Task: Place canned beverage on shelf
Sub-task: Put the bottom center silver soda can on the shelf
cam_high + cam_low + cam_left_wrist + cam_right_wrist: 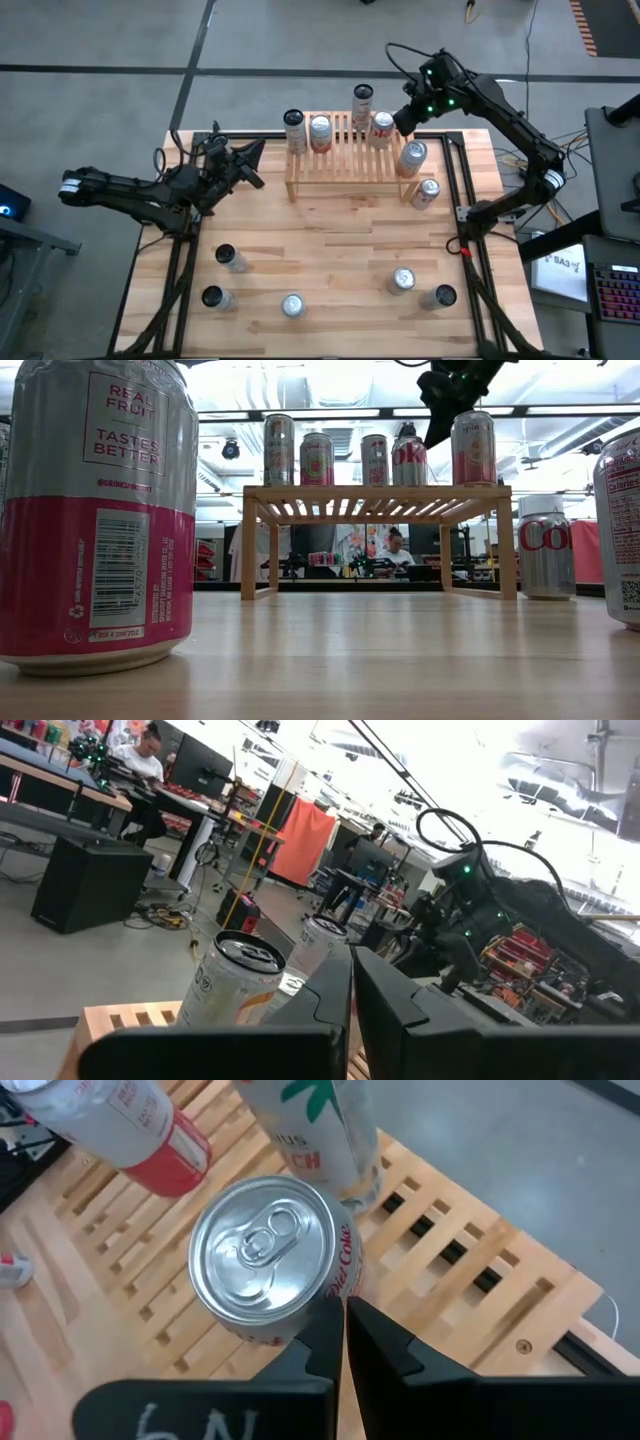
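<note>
The large light wooden tabletop [330, 250] has a wide bare band across its middle, between the small low slatted rack of light natural wood [345, 165] near the far edge and a loose row of cans near the near edge; the room for moving is tighter at the rack's right end, where one red-and-silver can stands on the tabletop just beside its leg. The dark right arm reaches over the rack's right part, and its right gripper [343, 1312] has its fingers clenched together with nothing between them, just beside a silver-and-red Diet Coke can [268, 1260] standing upright on the slats. In the low view that gripper hangs dark above the rack's right end, and the rack's top carries five cans [375, 458] in a row. The dark left arm waits near the tabletop's left edge, its left gripper [250, 160] pinched shut and empty, pointing toward the rack. In the low view a big silver-and-pink can [95, 510] at the near edge is cut off at the top and hides the left of the scene; its label reads "REAL FRUIT TASTES BETTER". A silver can [545, 550] right of the rack shows only "Co" in red. In the right wrist view the neighbouring cans are cut off, their lettering only partly legible. People in the room beyond are small but can be made out.
</note>
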Controlling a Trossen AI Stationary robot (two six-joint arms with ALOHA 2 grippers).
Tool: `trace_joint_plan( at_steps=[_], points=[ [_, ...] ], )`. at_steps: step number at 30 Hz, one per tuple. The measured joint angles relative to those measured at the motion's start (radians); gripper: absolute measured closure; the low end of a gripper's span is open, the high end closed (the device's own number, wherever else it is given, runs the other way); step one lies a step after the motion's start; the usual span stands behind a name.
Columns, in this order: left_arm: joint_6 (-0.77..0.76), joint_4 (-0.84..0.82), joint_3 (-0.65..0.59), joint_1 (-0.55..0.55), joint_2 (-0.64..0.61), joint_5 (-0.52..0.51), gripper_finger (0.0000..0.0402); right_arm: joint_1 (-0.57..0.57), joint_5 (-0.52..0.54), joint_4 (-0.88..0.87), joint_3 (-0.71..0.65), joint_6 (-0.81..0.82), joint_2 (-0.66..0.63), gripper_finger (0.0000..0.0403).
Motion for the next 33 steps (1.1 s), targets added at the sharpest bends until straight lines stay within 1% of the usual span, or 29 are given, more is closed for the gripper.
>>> trace_joint_plan(
  at_steps=[7,18,23,29,33],
  points=[
    [0.0,0.023,0.0,0.0,0.001,0.0,0.0402,0.019,0.001,0.001,0.0,0.006,0.005,0.0392],
    [0.0,0.034,0.0,0.0,0.001,0.001,0.0402,0.017,0.014,-0.001,0.0,0.028,-0.047,0.0392],
    [-0.019,0.039,0.0,0.0,0.001,0.001,0.0402,0.015,0.1,0.003,0.0,0.016,-0.051,0.0392],
    [-0.05,0.04,0.0,0.0,0.009,0.014,0.0402,0.005,0.117,0.014,0.0,-0.005,-0.011,0.0392],
    [-0.071,0.054,0.004,0.0,0.025,0.035,0.0402,0.006,0.116,0.006,0.012,0.04,-0.024,0.0392]
  ],
)
